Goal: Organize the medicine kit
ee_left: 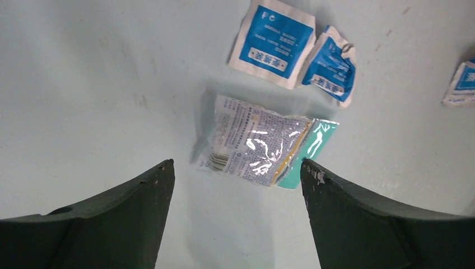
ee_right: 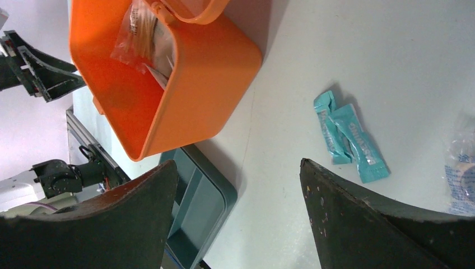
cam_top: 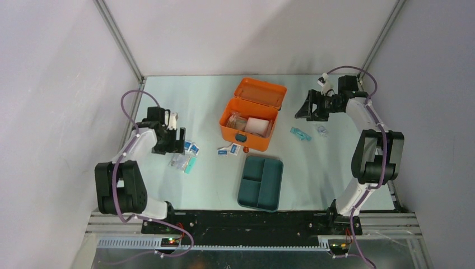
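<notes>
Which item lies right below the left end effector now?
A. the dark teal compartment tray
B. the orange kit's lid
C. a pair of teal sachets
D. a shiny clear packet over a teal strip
D: the left wrist view shows the open left end effector framing the shiny clear packet, which overlaps a teal strip.

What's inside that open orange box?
The medicine kit holds a clear packet and a white pack. Whatever lies beneath them, or behind the front wall, is hidden.

top: high, behind arms, whole table (cam_top: pixel 168 101) | wrists: close, downward | shared: orange box (cam_top: pixel 249 120) (ee_right: pixel 168 101), top/right
</notes>
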Available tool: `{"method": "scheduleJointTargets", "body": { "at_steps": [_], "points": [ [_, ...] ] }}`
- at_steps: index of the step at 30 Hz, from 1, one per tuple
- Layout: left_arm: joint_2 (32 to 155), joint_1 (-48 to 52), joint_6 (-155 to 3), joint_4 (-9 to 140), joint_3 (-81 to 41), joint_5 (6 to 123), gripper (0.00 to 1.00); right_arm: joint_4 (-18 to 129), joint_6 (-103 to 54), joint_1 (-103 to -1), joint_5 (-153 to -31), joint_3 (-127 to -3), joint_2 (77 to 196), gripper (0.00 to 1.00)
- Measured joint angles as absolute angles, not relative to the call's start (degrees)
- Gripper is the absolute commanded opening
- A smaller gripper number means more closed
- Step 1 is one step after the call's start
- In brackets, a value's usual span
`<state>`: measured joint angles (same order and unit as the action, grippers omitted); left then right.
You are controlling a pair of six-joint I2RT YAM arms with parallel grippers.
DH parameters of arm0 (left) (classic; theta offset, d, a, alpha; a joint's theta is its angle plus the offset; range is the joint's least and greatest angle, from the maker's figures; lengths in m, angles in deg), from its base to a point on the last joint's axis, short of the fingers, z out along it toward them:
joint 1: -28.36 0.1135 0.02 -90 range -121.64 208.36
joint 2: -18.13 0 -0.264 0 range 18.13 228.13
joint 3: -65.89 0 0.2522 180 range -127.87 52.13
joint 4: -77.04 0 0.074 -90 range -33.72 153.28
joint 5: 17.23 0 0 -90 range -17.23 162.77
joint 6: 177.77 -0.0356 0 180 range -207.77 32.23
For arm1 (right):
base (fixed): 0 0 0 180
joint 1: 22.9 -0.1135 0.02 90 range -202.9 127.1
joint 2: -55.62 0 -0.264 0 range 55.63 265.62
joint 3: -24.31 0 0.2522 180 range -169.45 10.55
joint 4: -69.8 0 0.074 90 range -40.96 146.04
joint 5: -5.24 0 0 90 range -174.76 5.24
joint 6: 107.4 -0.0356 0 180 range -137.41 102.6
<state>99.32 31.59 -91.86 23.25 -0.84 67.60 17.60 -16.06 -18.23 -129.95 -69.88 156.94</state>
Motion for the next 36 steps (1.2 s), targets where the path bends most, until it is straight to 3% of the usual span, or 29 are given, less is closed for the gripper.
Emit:
{"method": "scheduleJointTargets", "body": {
  "at_steps": [21,36],
  "points": [
    [110.05,31.83,-92.3,23.34,-3.29,66.75,0.74,18.26,-16.56,-19.08,-131.81,-69.88,156.68,0.83],
    [110.27,28.29,-92.98,23.75,-1.91,65.0,0.52,18.32,-16.54,-19.81,-131.74,-69.88,156.64,0.81]
  ]
}}
